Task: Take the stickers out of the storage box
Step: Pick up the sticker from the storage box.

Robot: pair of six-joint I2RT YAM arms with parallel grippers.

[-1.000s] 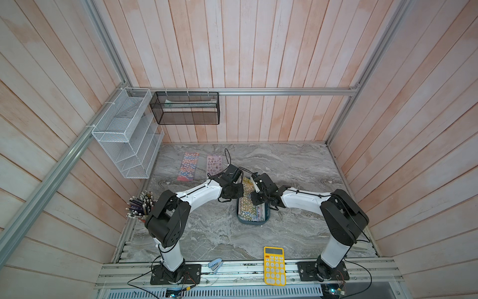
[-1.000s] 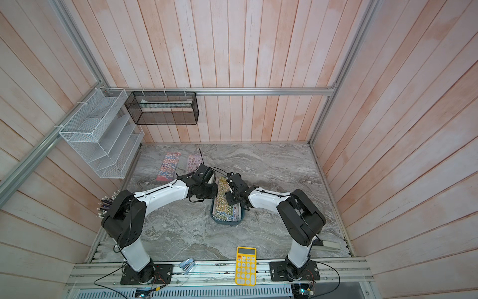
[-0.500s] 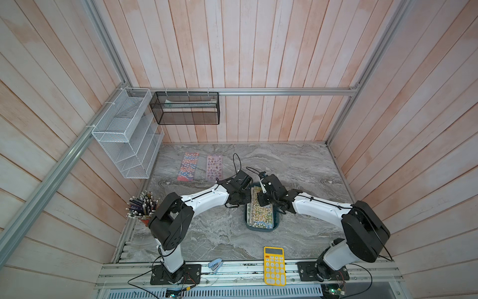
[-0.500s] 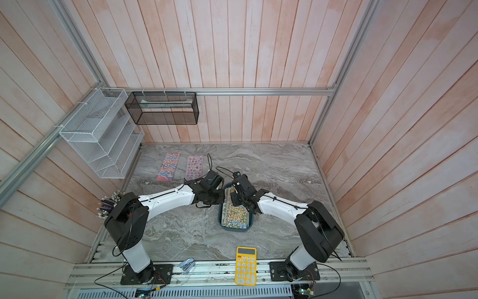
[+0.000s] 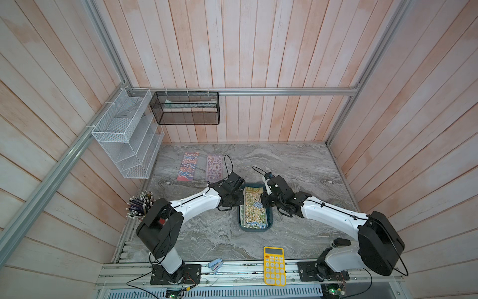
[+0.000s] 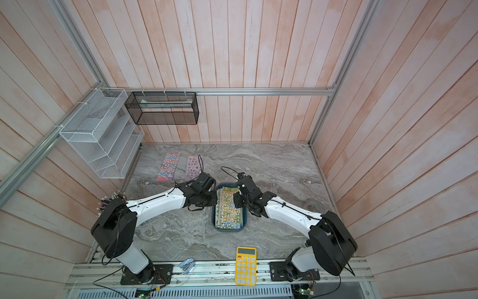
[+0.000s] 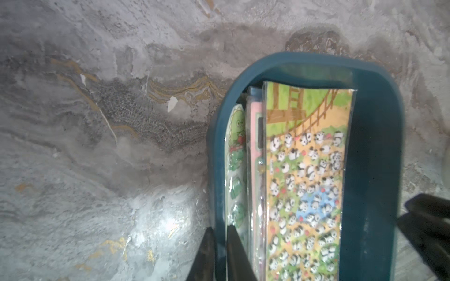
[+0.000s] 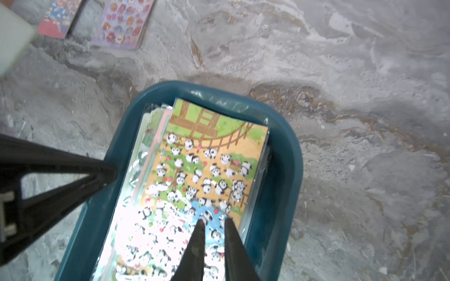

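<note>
Right hand (image 8: pixel 214 221) is open just a crack, tips down at the panda sticker sheet (image 8: pixel 211 170) on top of the stickers (image 7: pixel 253 146) stacked in the storage box (image 5: pixel 254 230). Left hand (image 7: pixel 220 230) straddles the box's 9 o'clock wall, and honestly I can't tell if it's squeezing. The box sits mid-table (image 5: pixel 297 168). A red-blue sticker sheet (image 5: pixel 188 166) and a pink sticker sheet (image 5: pixel 214 167) lie flat at its 10 o'clock, with the yellow calculator (image 5: pixel 274 265) around 6.
</note>
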